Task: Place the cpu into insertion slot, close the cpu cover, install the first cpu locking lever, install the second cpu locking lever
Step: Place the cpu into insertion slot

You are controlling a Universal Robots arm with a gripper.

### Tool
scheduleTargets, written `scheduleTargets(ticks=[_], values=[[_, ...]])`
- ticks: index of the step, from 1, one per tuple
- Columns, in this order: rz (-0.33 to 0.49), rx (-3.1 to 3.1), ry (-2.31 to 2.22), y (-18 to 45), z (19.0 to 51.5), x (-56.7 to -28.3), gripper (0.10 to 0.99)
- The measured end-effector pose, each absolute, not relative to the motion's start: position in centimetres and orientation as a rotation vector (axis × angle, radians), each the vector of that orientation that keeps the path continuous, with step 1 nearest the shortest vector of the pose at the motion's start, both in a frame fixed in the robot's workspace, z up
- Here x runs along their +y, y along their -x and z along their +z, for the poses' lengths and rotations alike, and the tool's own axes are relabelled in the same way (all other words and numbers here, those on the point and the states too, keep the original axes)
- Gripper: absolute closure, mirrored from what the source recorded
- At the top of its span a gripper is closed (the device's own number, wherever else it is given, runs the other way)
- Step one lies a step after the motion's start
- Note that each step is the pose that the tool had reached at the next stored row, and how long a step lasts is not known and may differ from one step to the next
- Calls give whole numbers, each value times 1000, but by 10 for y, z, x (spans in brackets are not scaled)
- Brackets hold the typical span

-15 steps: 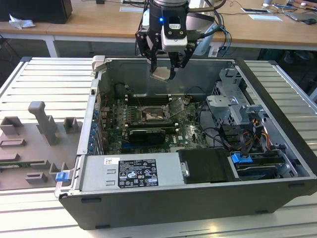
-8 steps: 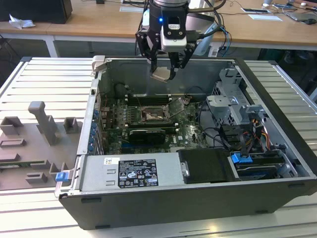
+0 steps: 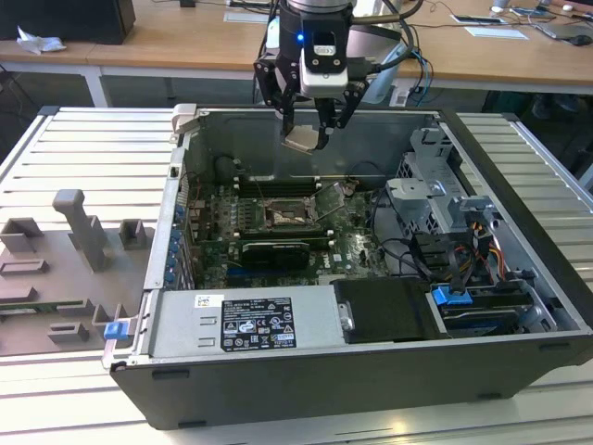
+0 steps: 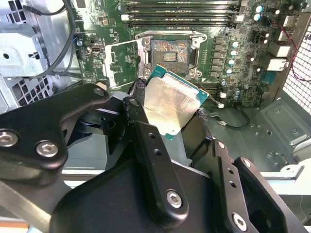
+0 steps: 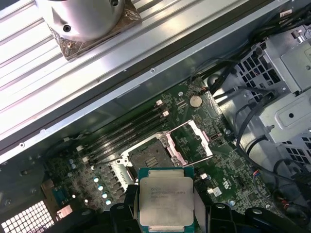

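Note:
My gripper (image 3: pixel 309 133) hangs above the open computer case, shut on the cpu (image 3: pixel 303 140), a flat square chip with a silvery-beige face. In both wrist views the cpu (image 4: pixel 171 103) (image 5: pixel 165 200) sits between the black fingers (image 4: pixel 146 141), held by two opposite edges. Below it, on the green board, the insertion slot (image 3: pixel 284 216) (image 4: pixel 169 53) (image 5: pixel 147 156) lies open and bare. The cpu cover (image 3: pixel 331 199) (image 4: pixel 121 62) (image 5: pixel 191 141) is swung up and away beside the slot. The cpu is well above the slot and apart from it.
Long black memory slots (image 4: pixel 180 13) (image 5: pixel 127 130) run along one side of the socket. A black card (image 3: pixel 275 252), the power supply (image 3: pixel 243 322) and a drive cage with cables (image 3: pixel 443 209) crowd the case. A grey fixture tray (image 3: pixel 69 269) lies at the exterior view's left.

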State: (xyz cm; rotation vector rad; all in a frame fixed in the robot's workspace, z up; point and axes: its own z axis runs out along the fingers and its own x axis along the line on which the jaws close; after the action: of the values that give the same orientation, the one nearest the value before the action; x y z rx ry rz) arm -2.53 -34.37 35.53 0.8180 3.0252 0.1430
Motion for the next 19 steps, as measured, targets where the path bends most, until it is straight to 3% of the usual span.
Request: scheduleTargets(ticks=[19], values=[[142,2962,-1006,25,352,-344,545]])
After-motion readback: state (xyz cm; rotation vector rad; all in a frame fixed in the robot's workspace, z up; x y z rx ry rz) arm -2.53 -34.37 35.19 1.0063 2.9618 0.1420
